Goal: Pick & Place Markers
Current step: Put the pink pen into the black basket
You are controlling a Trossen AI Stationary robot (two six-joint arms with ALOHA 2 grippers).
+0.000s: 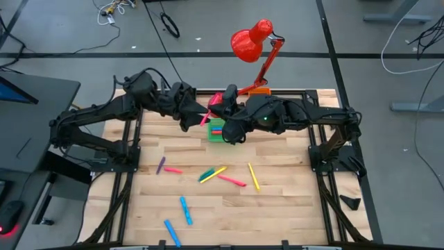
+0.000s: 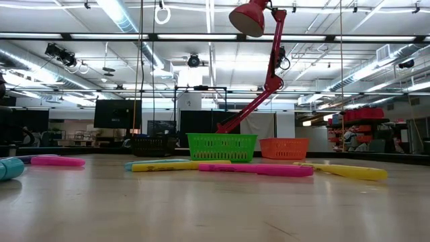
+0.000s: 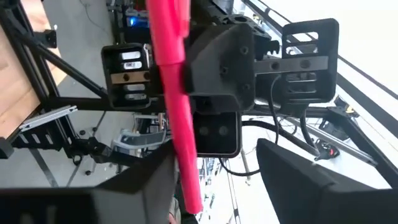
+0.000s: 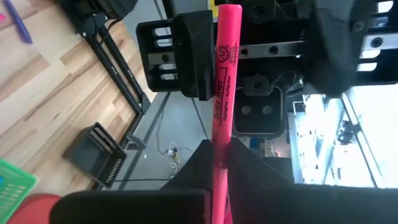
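— What does the pink marker (image 4: 222, 93) look like?
— A slim, smooth stick with dark lettering, held above the green mesh bin (image 1: 216, 131) near the table's (image 1: 277, 208) far edge.
— Who holds it?
— The right gripper (image 4: 219, 163) is clamped on it; the left gripper (image 3: 211, 180) has its fingers apart around it. Other markers (image 1: 231, 180) lie mid-table.

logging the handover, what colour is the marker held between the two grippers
Pink; the marker shows best in the right wrist view.

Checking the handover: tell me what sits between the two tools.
A pink marker, gripped by the right tool, reaching the open left tool; both wrist views show it.
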